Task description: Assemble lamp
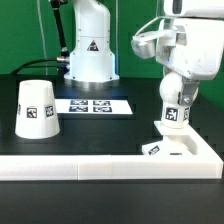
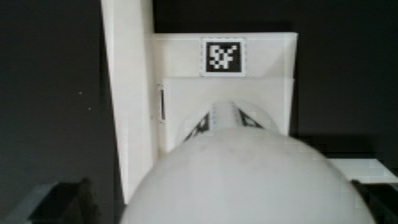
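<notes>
My gripper (image 1: 177,98) is shut on the white bulb (image 1: 175,117) and holds it upright, tag facing out, at the exterior view's right. The bulb's lower end is right over the flat square base (image 1: 170,149); I cannot tell whether they touch. The base lies in the corner of the white fence. In the wrist view the bulb's round head (image 2: 231,170) fills the foreground, and the base (image 2: 222,80) with its tag lies beyond it. Dark fingers (image 2: 54,200) flank the bulb. The tapered shade (image 1: 35,108) stands alone on the table at the exterior view's left.
The marker board (image 1: 93,105) lies mid-table. The white robot pedestal (image 1: 88,50) stands behind it. A low white fence (image 1: 100,160) runs along the front and turns up at the right; its wall (image 2: 125,100) shows beside the base.
</notes>
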`<act>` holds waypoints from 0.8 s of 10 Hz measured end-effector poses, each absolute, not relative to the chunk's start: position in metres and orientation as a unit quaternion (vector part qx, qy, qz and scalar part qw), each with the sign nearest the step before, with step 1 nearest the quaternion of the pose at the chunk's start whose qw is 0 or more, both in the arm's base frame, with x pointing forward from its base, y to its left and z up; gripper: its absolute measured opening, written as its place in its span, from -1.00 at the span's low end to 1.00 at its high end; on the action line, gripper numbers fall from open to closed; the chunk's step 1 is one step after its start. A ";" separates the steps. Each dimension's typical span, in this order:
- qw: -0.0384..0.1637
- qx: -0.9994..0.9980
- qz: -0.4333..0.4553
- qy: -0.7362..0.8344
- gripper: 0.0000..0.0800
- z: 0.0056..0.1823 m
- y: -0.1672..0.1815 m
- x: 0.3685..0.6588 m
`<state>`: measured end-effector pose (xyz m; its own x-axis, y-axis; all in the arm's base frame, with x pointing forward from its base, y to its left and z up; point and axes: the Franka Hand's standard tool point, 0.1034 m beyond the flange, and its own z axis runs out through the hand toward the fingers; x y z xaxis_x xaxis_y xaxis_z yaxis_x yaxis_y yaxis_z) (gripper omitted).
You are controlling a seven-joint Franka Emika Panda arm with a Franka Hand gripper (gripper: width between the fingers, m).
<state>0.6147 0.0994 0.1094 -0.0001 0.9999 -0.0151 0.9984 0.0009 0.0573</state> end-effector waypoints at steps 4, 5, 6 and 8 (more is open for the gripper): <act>0.025 0.730 0.015 0.683 0.44 0.109 0.099 0.614; 0.022 0.758 0.018 0.652 0.44 0.109 0.099 0.614; 0.021 0.807 0.020 0.589 0.44 0.108 0.098 0.613; 0.017 0.892 0.017 0.452 0.44 0.109 0.102 0.611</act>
